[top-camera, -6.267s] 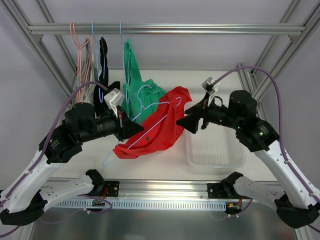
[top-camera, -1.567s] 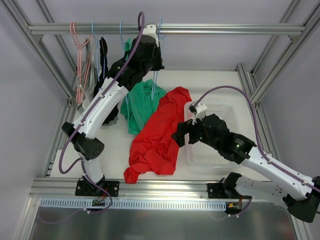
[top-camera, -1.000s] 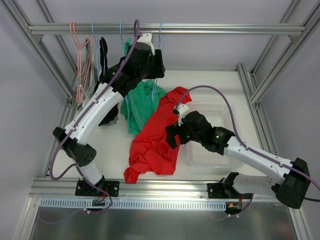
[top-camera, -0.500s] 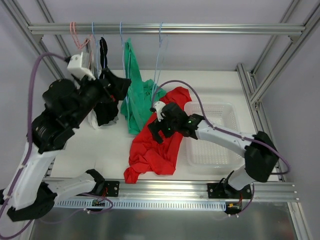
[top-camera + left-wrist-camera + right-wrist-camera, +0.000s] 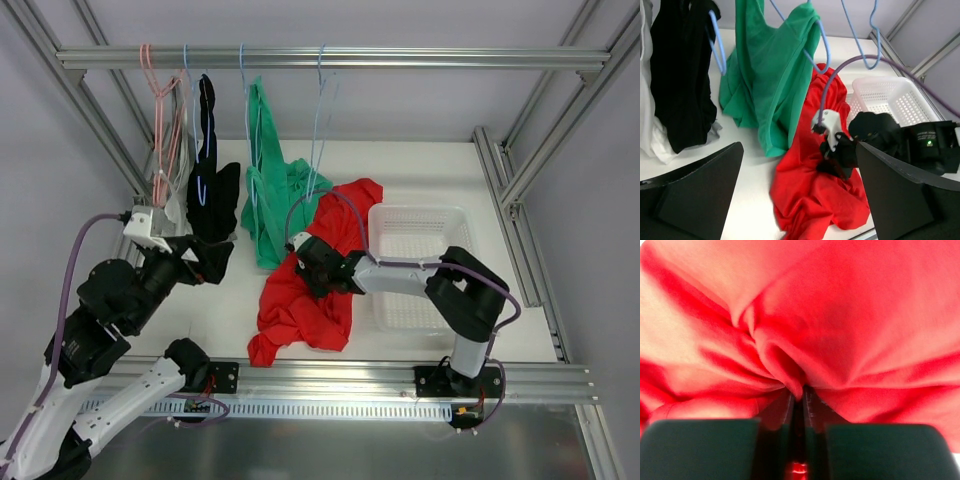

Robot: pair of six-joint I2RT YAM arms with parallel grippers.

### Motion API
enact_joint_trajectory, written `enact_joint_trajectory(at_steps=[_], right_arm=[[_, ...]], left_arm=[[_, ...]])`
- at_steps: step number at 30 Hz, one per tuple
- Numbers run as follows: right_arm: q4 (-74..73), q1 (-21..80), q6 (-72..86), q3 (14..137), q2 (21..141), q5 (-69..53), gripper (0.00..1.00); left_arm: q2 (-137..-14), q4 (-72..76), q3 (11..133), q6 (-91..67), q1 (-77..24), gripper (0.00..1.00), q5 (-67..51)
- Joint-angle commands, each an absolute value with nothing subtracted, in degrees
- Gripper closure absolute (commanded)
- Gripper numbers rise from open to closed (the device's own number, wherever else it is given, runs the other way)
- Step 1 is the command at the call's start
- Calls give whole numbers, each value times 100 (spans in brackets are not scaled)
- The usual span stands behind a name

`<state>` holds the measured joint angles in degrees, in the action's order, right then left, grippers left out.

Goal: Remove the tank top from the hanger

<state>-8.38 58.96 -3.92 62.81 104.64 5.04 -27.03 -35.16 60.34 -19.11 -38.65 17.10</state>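
Right jaws pinch only a thin fold of the top; a pull could slip it. Left jaws gape empty.

A white basket is set near the bench's right edge; a green garment and a black garment are hung toward the far-left corner.

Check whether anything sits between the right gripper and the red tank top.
Nothing visible does. The right gripper has its jaws shut on a fold of the red tank top, which lies crumpled on the table.
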Motion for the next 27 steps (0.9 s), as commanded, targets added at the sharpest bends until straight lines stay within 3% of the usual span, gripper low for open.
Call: enact_joint_trajectory(at_steps=[1,6,10,14,24,27], right_arm=[[-406,5889,-27,5767,10074,765,100],[-359,6038,-18,5326,8528,581,100],[-957,6082,211,5624,6677,142,100],[-1685,6064,44,6438,5724,227,100],[-4174,5389,-1388,10515,6265,1757,100],[-4569,5063,-1652,11186,6451,2284,100]], left_arm=[[-2051,-3357,5557,-1617,-3911,1,1845],[-1381,-3305,5002,-1582,-3911,1,2170],[-1134,-3147,4791,-1600,-3911,1,2259],[-1160,-3111,4746,-1617,-3902,1,2259],[-1099,-3094,4737,-1617,-3902,1,2259],[-1046,-3103,4737,-1617,-3902,1,2241]])
